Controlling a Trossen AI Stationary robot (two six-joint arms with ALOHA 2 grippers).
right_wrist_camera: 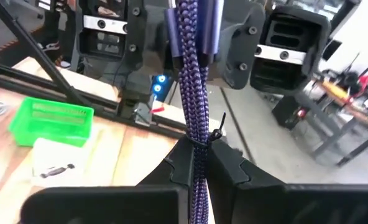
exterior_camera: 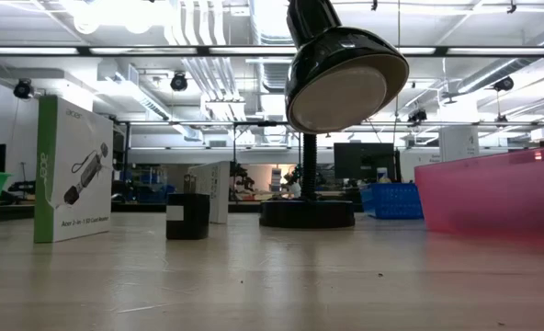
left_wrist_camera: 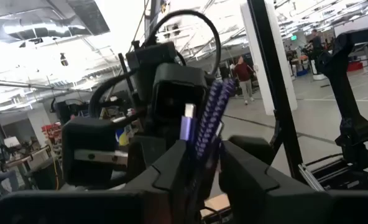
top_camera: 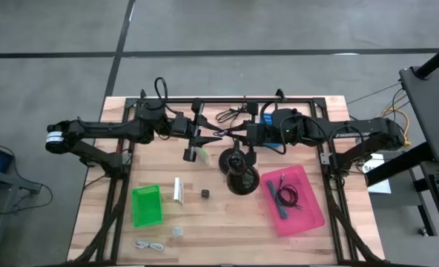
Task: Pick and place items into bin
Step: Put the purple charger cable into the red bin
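The wooden tabletop (top_camera: 219, 222) carries everything, and both dark arms meet above its far middle. On the right sits the pink bin (top_camera: 292, 200), already holding a teal pen and a dark coiled cable (top_camera: 286, 195). On the left sits a green basket (top_camera: 146, 205), and just left of the pink bin stands the black round-based lamp (top_camera: 239, 178), looming large in the low view. Up between the arms there's a purple braided cable (right_wrist_camera: 193, 93): the right gripper (right_wrist_camera: 199, 163) is clamped tight on it, fingers pinched around the bundle at a small tie. The left gripper (left_wrist_camera: 199, 163) faces it from the other side, its fingers standing a little apart around the cable's other end, where the plug (left_wrist_camera: 188, 121) pokes out. Down on the tabletop, a white box (top_camera: 179, 190) stands beside the green basket, the tiny black cube (top_camera: 205, 193) just right of it, and a white cable (top_camera: 150, 245) lies at the near edge, with a small clear bit (top_camera: 177, 232) close by.
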